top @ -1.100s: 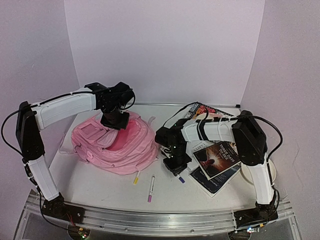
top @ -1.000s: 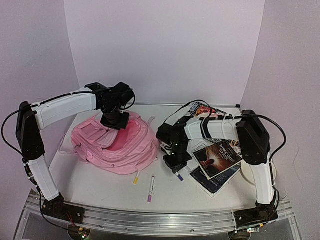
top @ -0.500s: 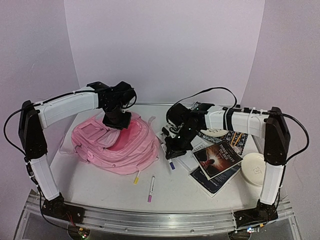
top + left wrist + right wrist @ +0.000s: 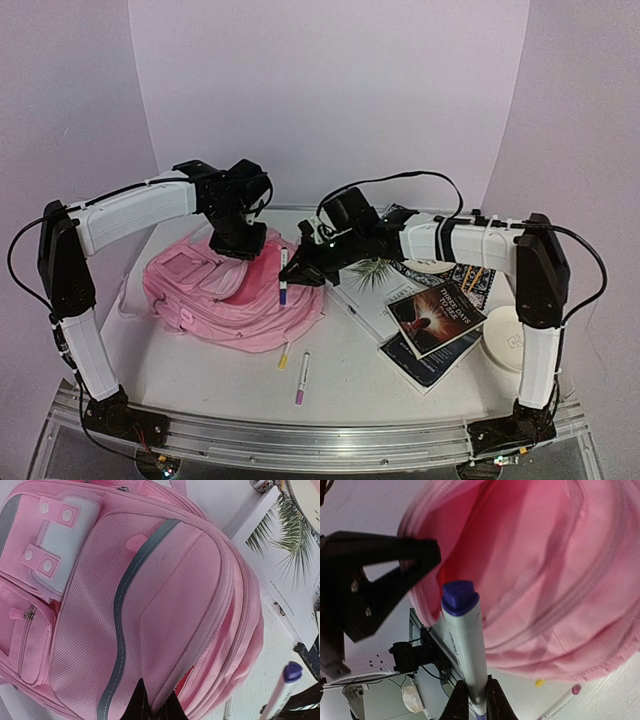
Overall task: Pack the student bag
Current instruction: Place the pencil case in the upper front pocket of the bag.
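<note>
Student bag (image 4: 225, 295) lies flat on the left half of the desk (image 4: 200, 370) — left gripper (image 4: 238, 246) is pinched shut on its upper edge. Right gripper (image 4: 297, 274) is clamped on a purple-capped marker (image 4: 283, 264) over the bag's right side — books (image 4: 435, 320) sit further right.

I note: the white surface (image 4: 190, 375) carries the student bag (image 4: 225, 295). In front of the bag, a yellow-tipped marker (image 4: 284, 356) and a pink-tipped marker (image 4: 301, 377); right of it, books (image 4: 435, 320), then a white dish (image 4: 508, 338).
</note>
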### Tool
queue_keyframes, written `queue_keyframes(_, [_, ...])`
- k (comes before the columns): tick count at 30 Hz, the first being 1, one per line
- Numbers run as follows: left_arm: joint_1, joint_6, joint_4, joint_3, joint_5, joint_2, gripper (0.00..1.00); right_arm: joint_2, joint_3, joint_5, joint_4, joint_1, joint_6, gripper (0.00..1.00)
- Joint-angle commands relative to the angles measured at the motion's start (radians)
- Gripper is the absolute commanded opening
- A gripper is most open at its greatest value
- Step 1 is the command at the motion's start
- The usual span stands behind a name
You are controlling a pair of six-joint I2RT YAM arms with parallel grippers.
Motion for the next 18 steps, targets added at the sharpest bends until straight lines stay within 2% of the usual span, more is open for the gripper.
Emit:
queue_keyframes(1, [-0.008,-0.015,0.084,0.063,0.090,-0.034,0.00,0.106,0.084,-0.046,0.138,-0.007,0.136,0.00])
queue_keyframes(7, [-0.008,-0.018,0.095,0.054,0.114,-0.051,0.00,0.170,0.072,-0.022,0.292,-0.030,0.281,0.00])
queue_keyframes(11, [-0.008,-0.019,0.103,0.042,0.126,-0.053,0.00,0.216,0.143,-0.031,0.312,-0.032,0.311,0.03])
queue_keyframes(13, [-0.008,-0.015,0.105,0.040,0.127,-0.053,0.00,0.240,0.174,-0.041,0.317,-0.032,0.330,0.10])
queue_keyframes(15, [-0.008,-0.013,0.108,0.042,0.126,-0.052,0.00,0.256,0.186,-0.049,0.327,-0.032,0.351,0.22])
queue_keyframes(18, [-0.008,-0.007,0.110,0.048,0.120,-0.049,0.00,0.257,0.190,-0.060,0.339,-0.032,0.356,0.35])
